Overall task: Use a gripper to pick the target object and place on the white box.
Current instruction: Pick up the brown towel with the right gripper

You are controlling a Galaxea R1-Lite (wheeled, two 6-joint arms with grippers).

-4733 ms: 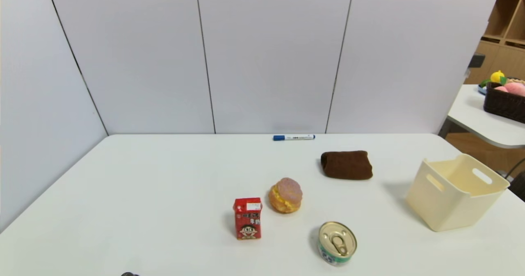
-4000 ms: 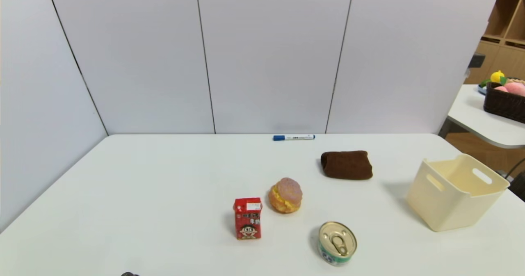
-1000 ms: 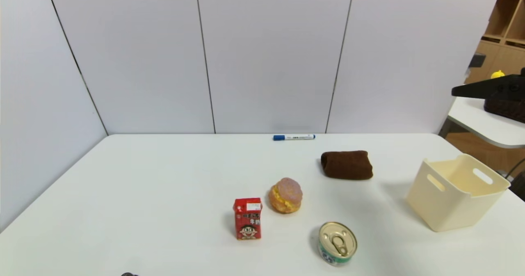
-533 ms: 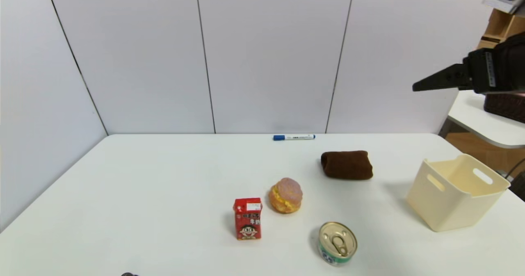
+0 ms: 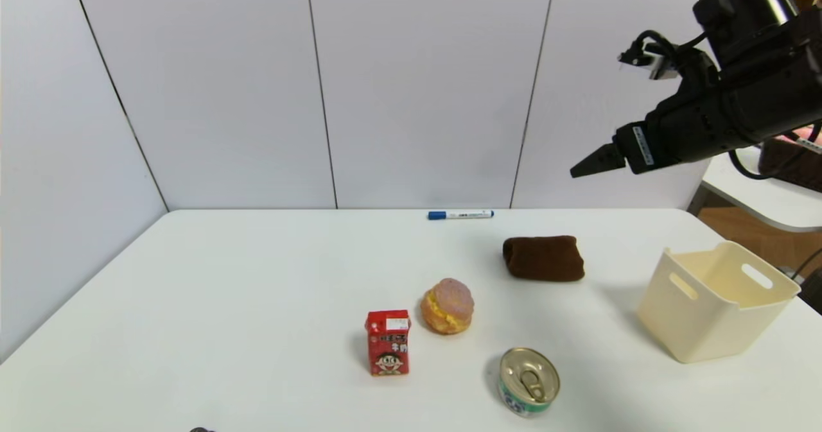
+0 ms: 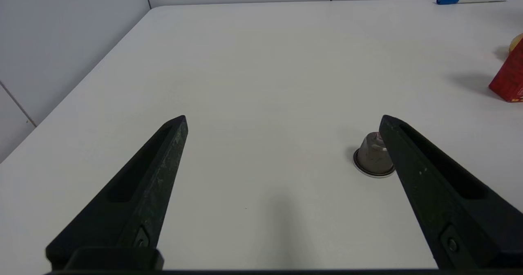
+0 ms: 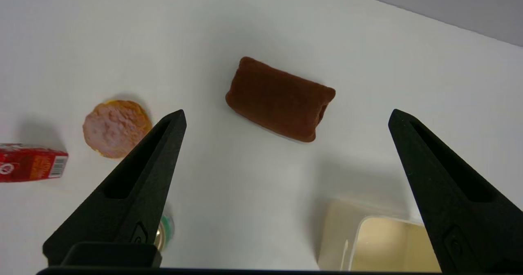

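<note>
One white table [image 5: 289, 303]. White box [image 5: 697, 316] upright on the robot's right, probably set there for a short carry. Brown towel roll [image 5: 544, 259] lies beyond it, toward the back edge, not gripped. Right gripper [image 7: 287, 113] hangs above, fingers wide apart, likely spread to straddle the roll. Left gripper [image 6: 284, 117] parked over the left side, fingers apart. Left wrist view alone shows a small metallic capsule [image 6: 374, 156]; head view misses it.

my right gripper [image 5: 584, 170] now in view at upper right, farther inward, higher, hovering above the tabletop [image 5: 270, 291]
</note>
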